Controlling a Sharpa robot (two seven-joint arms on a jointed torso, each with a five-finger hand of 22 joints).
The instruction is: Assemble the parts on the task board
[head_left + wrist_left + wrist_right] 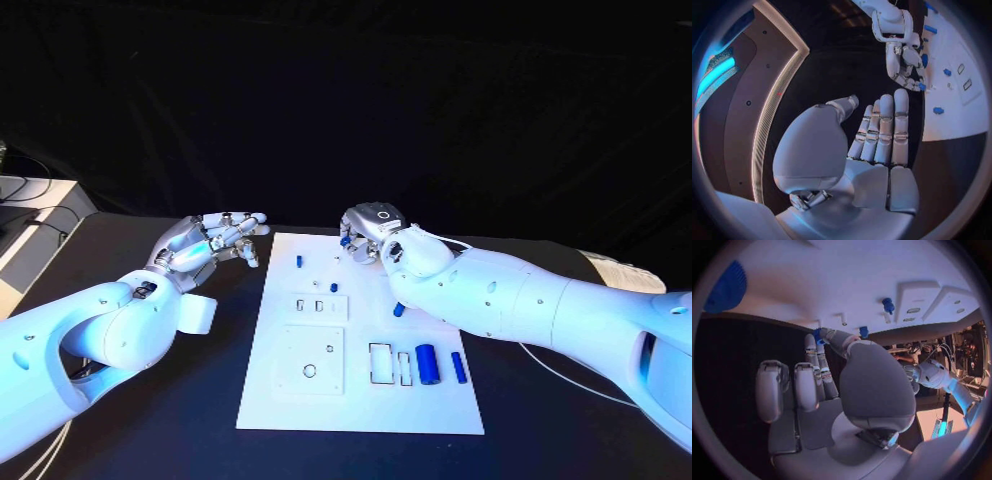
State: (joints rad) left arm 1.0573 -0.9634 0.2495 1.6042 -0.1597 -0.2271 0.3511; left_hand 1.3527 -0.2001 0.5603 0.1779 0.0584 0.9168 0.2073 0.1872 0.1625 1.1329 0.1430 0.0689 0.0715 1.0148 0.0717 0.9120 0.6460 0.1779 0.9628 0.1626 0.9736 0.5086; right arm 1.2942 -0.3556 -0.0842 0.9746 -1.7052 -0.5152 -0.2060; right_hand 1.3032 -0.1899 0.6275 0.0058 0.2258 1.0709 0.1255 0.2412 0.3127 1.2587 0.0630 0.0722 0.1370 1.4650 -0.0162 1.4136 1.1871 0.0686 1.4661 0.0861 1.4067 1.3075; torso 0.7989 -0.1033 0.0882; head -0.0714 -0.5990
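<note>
Several small blue parts lie on the white task board (361, 400) in the middle of the black table (173, 420): a thick blue cylinder (427, 358) and a thin blue rod (459, 367) near its right edge, a short peg (400, 310) above them, and 2 small blue pieces (300, 261) nearer the far end. The right hand (378, 232) is over the board's far edge, a small blue part (819, 335) pinched at its fingertips (812, 342) (how firmly is hard to tell). The left hand (216, 238) hovers over the table just beside the board's far left corner, holding nothing, fingers straight and side by side.
</note>
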